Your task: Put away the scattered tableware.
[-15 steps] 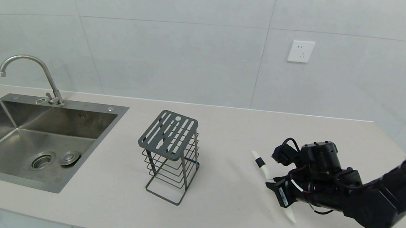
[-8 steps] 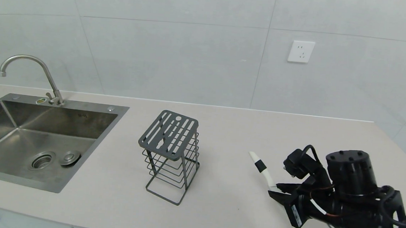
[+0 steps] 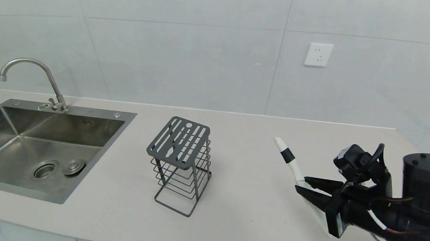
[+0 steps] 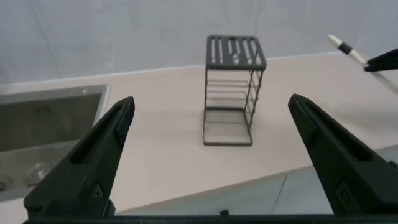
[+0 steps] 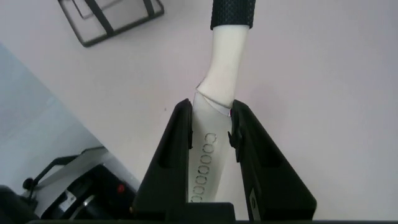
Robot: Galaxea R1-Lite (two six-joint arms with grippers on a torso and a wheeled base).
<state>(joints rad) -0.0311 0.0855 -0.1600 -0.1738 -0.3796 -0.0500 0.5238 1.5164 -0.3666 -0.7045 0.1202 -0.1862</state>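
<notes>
A white knife (image 3: 291,161) with a black band on its handle is held off the counter, handle pointing up and toward the wall. My right gripper (image 3: 302,186) is shut on its blade near the handle, at the right of the counter. The right wrist view shows the blade (image 5: 208,158) pinched between both fingers of that gripper (image 5: 210,116). A dark wire knife rack (image 3: 181,163) with a slotted top stands mid-counter, left of the knife. My left gripper (image 4: 211,106) hangs open in front of the counter, facing the rack (image 4: 230,87), with the knife (image 4: 345,48) off to one side.
A steel sink (image 3: 101,154) with a curved faucet (image 3: 29,64) takes up the counter's left end. A wall socket (image 3: 318,54) sits on the tiled wall above the right side. Bare counter lies between rack and knife.
My right gripper has lifted the knife off the counter and drawn back to the right. The handle now points higher. The rack has not moved.
</notes>
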